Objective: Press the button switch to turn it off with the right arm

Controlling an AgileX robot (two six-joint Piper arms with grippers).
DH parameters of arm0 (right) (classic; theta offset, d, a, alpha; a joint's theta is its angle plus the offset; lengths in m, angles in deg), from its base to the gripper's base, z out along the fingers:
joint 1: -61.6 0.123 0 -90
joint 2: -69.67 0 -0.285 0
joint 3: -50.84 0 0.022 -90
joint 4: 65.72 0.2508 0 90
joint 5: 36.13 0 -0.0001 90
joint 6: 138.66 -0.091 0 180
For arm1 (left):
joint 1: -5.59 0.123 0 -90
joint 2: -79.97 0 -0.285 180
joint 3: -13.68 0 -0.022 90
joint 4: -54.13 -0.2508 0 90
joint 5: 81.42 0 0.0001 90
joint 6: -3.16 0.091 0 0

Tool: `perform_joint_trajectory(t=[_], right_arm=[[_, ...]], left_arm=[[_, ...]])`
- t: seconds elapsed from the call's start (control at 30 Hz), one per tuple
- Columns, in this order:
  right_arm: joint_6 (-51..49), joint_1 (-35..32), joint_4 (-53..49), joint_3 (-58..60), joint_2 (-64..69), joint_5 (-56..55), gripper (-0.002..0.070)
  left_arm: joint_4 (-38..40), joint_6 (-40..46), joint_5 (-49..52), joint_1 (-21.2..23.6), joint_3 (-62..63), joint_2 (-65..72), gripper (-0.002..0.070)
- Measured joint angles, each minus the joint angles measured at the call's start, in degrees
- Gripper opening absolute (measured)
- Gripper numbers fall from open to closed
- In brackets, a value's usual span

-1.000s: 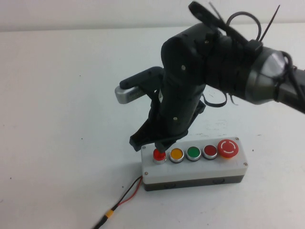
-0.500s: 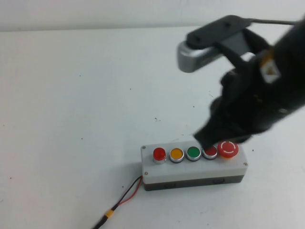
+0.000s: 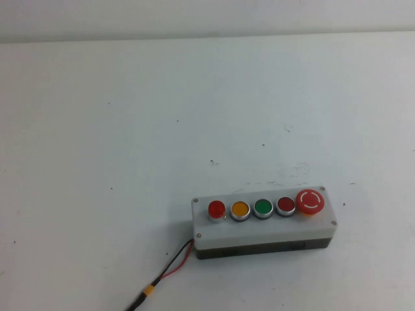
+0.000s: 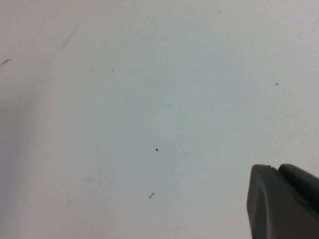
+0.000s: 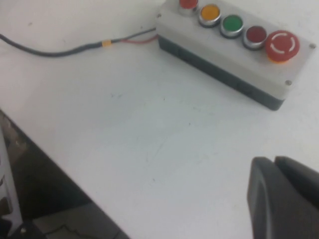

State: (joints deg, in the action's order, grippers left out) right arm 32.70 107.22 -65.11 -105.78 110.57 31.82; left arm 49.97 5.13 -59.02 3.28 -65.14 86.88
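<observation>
A grey box (image 3: pixel 264 225) with five buttons is seen on the white surface (image 3: pixel 130 129), toward the near side and slightly right of the middle in the high view. The button switch (image 3: pixel 216 210), small, round, bright red and ringed in silver, is set at the left end of the row on the box top; no glow can be made out on it. To its right a yellow button (image 3: pixel 240 209), a green button (image 3: pixel 262 208), a darker red button (image 3: pixel 285 205) and a large red mushroom button (image 3: pixel 310 201) with white arrows are lined up. A red and black cable (image 3: pixel 170 272) is led from the left near corner of the box toward the near edge of the surface, with a small yellow band on it. No arm is visible in the high view. In the right wrist view, only a dark corner of the right hand (image 5: pixel 283 198) is shown, held well apart from the box (image 5: pixel 234 55), with the button switch (image 5: pixel 188 4) cut by the frame edge; whether this hand is open or closed cannot be told. In the left wrist view, a dark corner of the left hand (image 4: pixel 282 201) is seen above bare surface, and its state cannot be told either.
</observation>
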Motion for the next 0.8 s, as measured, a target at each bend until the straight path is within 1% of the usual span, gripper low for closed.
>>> perform_joint_trajectory(t=[0.2,0.27,0.33,0.47,0.7,0.8], right_arm=[[0.0,0.0,-4.42,13.85,-17.92,-9.76,-0.0016],[0.0,0.0,-5.98,18.93,-22.13,-14.21,-0.0016],[0.0,-1.6,-6.51,23.72,-25.21,-19.32,-0.0016],[0.0,-8.6,-6.53,32.14,-27.12,-28.23,-0.0016],[0.0,-28.63,-6.64,42.25,-27.18,-42.19,-0.0016],[0.0,-35.44,-6.43,45.54,-27.33,-48.32,-0.0016]], left_arm=[[0.0,0.0,0.0,0.0,0.0,0.0,-0.0002],[0.0,0.0,0.0,0.0,0.0,0.0,-0.0002],[0.0,0.0,0.0,0.0,0.0,0.0,-0.0002],[0.0,0.0,0.0,0.0,0.0,0.0,-0.0002],[0.0,0.0,0.0,0.0,0.0,0.0,-0.0002],[0.0,0.0,0.0,0.0,0.0,0.0,-0.0002]])
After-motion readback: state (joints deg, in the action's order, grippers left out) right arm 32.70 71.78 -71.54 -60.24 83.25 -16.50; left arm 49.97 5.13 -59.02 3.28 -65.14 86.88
